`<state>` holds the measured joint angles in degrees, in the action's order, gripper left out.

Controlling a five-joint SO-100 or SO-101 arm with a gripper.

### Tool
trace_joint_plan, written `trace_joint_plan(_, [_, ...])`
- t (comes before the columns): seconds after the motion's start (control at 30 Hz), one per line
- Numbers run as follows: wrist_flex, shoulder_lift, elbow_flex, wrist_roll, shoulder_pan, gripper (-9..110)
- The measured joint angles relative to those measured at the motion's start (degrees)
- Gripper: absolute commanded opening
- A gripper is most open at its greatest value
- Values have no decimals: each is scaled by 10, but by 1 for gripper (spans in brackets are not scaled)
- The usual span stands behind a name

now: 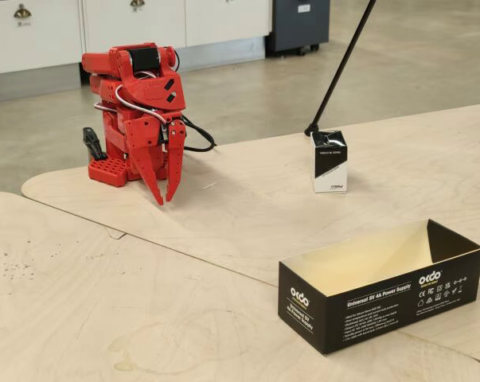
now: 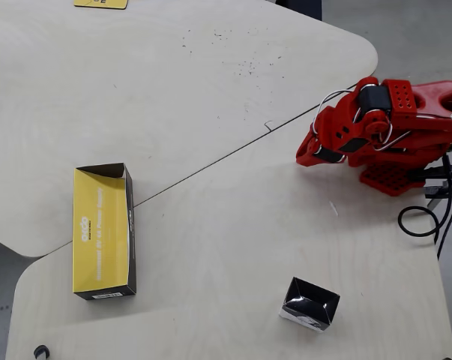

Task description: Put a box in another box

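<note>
The box (image 1: pixel 329 161) is a small upright carton, black on top and white below, standing on the far table panel; from above the box (image 2: pixel 309 304) lies near the bottom edge. Another box (image 1: pixel 367 306), long, low and black with a cream inside, sits empty at the front right; in the overhead view this long box (image 2: pixel 98 232) is at the left. My red arm is folded over its base, and the gripper (image 1: pixel 165 199) hangs tips-down just above the table, shut on nothing, far from both boxes. Seen from above, the gripper (image 2: pixel 306 155) points left.
A seam (image 2: pixel 211 165) runs between the two plywood table panels. Black cables (image 2: pixel 420 221) loop beside the arm's base. A thin black pole (image 1: pixel 339 68) slants down behind the small carton. A yellow item (image 2: pixel 100 3) lies at the overhead view's top edge.
</note>
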<state>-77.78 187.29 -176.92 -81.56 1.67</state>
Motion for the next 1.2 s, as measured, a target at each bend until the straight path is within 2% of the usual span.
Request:
trace_joint_plan(0.37, [0, 0, 0, 0, 0, 0])
trace_joint_plan(0.57, [-4, 0, 0, -40, 4, 3])
trace_joint_plan(0.67, [31, -1, -1, 13, -7, 13])
trace_joint_plan(0.8, [134, -1, -1, 105, -62, 18])
trace_joint_plan(0.97, [220, -12, 44, 179, -79, 24])
trace_joint_plan(1.1, [282, -134, 155, 242, -79, 26])
trace_joint_plan(1.2, [257, -296, 299, 306, -72, 28])
